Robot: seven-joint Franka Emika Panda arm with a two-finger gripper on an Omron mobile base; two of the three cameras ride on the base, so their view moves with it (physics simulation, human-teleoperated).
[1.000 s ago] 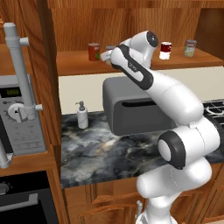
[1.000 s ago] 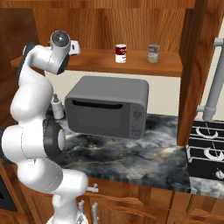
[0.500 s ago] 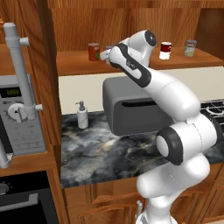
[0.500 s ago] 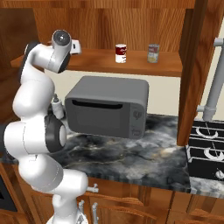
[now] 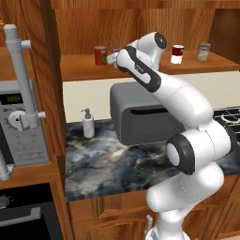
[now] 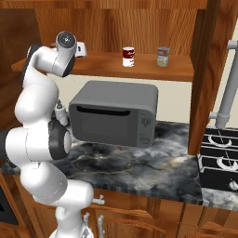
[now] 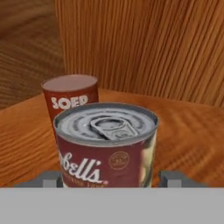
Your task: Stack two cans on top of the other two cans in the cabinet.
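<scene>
A can with a silver pull-tab lid, dark red label and pale greenish side (image 7: 107, 144) stands close in the hand view, between my gripper's (image 7: 111, 179) two fingertips (image 7: 48, 178). A sliver of gap shows at the right tip, so the gripper is open around the can. Just behind stands the plain red can (image 7: 72, 98) (image 5: 100, 55). In the base views my gripper (image 5: 113, 58) (image 6: 82, 49) reaches into the cabinet's left end (image 5: 79, 70). The red-and-white can (image 5: 177, 54) (image 6: 128, 56) and the yellow-green can (image 5: 203, 51) (image 6: 162, 56) stand further right on the shelf.
Below the shelf, a grey toaster oven (image 6: 116, 111) sits on the dark marble counter (image 6: 139, 167). On the counter's left stands a soap dispenser (image 5: 88, 124). Beyond it, a microwave (image 5: 21, 124) occupies the wooden column. The stove (image 6: 221, 160) is to the right.
The arm's elbow has shifted slightly; the hand stays at the shelf's left end. The cans on the right have not moved.
</scene>
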